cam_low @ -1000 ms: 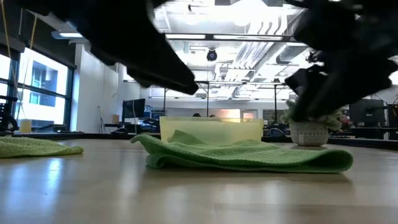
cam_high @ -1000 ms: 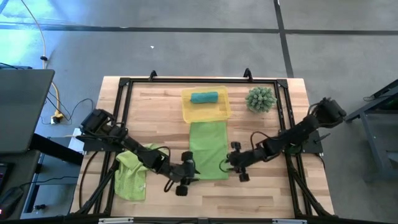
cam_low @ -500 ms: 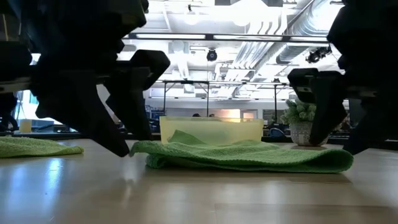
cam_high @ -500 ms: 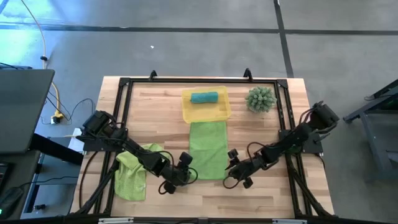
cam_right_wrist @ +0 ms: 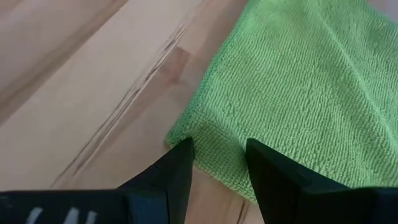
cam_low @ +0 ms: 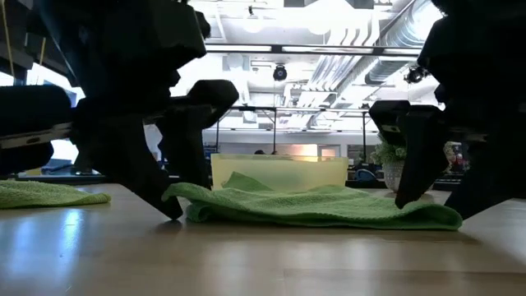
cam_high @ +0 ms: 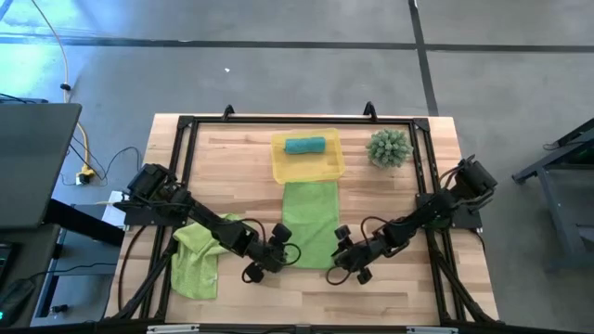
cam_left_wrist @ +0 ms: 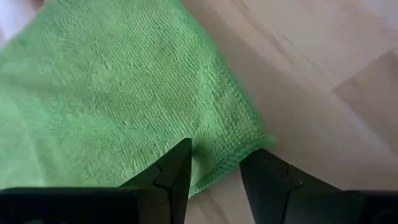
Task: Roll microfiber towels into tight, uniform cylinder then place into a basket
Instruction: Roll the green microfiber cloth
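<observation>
L tool (cam_left_wrist: 214, 168): spread, over towel (cam_high: 310, 223) near-left corner.
R tool (cam_right_wrist: 219, 163): spread, over near-right corner.
Towel: flat on bench (cam_high: 399, 199).

A lime-green towel (cam_high: 310, 223) lies spread flat on the table, its far edge just beside the yellow basket (cam_high: 331, 169), its near corners slightly rumpled; a second lime-green towel (cam_high: 197, 260) lies crumpled well to its left, near the table's left edge; a teal towel (cam_high: 304, 145), rolled into a short cylinder, lies inside the basket; the basket, shallow and translucent, sits at the table's far middle.
</observation>
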`<state>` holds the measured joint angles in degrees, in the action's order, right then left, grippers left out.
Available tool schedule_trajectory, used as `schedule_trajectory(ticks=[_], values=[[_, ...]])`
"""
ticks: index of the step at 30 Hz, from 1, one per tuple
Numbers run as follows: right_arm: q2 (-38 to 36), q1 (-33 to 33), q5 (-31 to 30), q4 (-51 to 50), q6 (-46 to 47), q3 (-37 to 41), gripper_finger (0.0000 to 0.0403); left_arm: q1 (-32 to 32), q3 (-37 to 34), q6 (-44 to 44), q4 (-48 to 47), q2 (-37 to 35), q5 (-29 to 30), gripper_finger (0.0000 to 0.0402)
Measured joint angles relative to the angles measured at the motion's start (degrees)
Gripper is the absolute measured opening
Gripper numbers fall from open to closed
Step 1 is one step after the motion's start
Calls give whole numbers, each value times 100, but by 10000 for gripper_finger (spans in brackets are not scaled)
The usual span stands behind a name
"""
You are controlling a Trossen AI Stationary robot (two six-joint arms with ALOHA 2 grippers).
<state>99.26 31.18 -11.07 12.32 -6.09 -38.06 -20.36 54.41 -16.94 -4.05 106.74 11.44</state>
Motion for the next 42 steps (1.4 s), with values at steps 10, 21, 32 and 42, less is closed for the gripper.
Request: schedule_trajectory(ticks=[10,21,32,42], values=[[25,0,9,-47,936,7,109,-6,17,1212,164,220,-114,72],[6,-5,199,-70,1946,11,7,-179,-1,3087,622,241,-401,9],[-165,-254,836,-152,2791,31,3,-179,-4,4909,815,26,-704,3],[-243,-910,1996,231,4277,33,1,-186,-7,6240,793,22,-684,3]])
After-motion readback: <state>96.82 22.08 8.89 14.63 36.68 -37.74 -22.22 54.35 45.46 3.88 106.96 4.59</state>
